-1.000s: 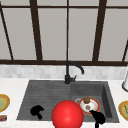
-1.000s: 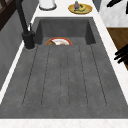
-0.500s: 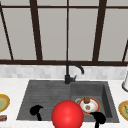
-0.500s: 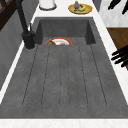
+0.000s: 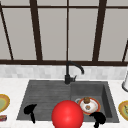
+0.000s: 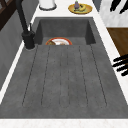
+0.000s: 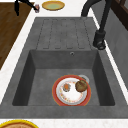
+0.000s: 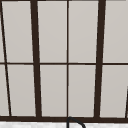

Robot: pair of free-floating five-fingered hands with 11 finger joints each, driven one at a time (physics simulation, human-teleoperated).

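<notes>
My left hand (image 5: 30, 110) hovers over the front edge of the sink's drainboard (image 5: 42, 100). In the left side view the left hand (image 6: 121, 65) shows straight, spread fingers and holds nothing. My right hand (image 5: 98, 118) hangs at the front edge of the basin, its fingers (image 6: 119, 5) straight and empty. A red ball (image 5: 67, 115) sits between the two hands at the sink's front edge. In the basin lies a red-rimmed white plate (image 5: 93, 108) (image 7: 71, 90) carrying a brown round food piece (image 7: 81, 85) and a small orange piece (image 7: 66, 87).
A black faucet (image 5: 68, 73) stands behind the sink. Yellow plates rest on the counter at the left (image 5: 2, 102) and right (image 5: 123, 108). A small red item (image 7: 37, 7) lies near the left plate. A white container (image 6: 47, 3) stands at the back right. A window fills the wall behind.
My left hand has drifted slightly to the left along the sink's front. The right hand, the ball and the plate have not visibly moved.
</notes>
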